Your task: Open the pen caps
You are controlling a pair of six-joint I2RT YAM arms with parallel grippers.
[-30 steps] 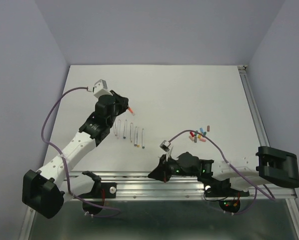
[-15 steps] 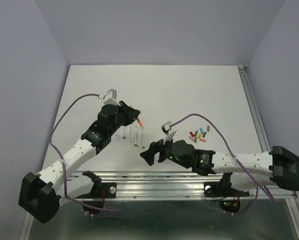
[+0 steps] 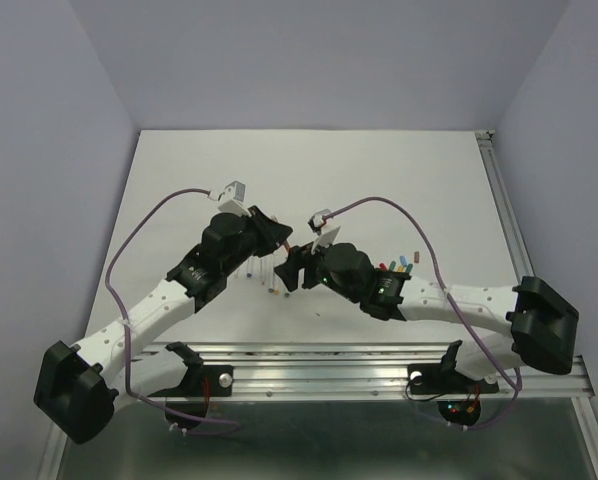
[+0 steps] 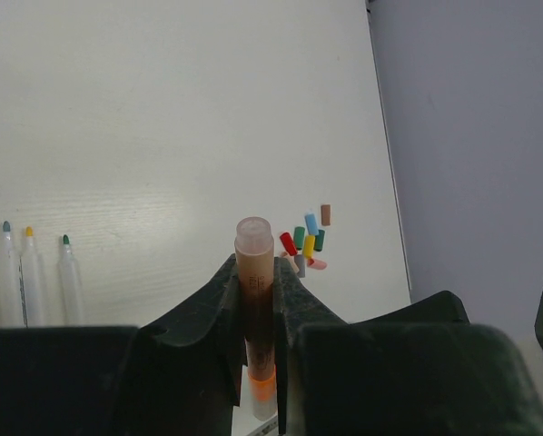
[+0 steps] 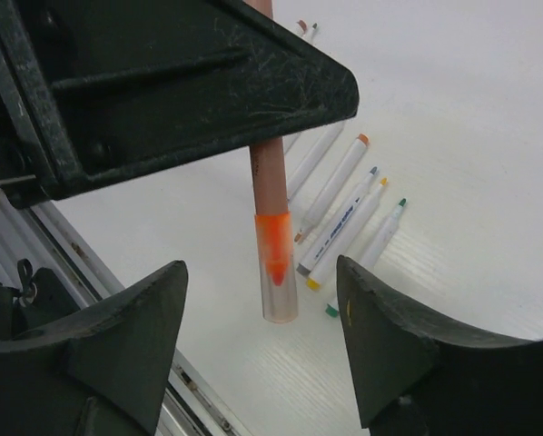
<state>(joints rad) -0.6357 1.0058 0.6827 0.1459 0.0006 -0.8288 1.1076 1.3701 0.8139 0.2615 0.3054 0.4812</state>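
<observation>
Left gripper (image 4: pixel 255 292) is clamping a pen (image 4: pixel 254 259); the right wrist camera is showing its cap (image 5: pixel 277 272) plainest, jutting toward the spread-open right gripper (image 5: pixel 262 354)

- The pen (image 4: pixel 253 241) in your left claw (image 4: pixel 253 272) sits just before your right claw (image 3: pixel 291 266).
- Loose pen caps (image 3: pixel 397 268) lie on the table (image 3: pixel 379 180), right of the pen row (image 3: pixel 269 272).

In the right wrist view the left tool (image 5: pixel 244 95) hides the upper barrel of the orange pen (image 5: pixel 274 241).
</observation>
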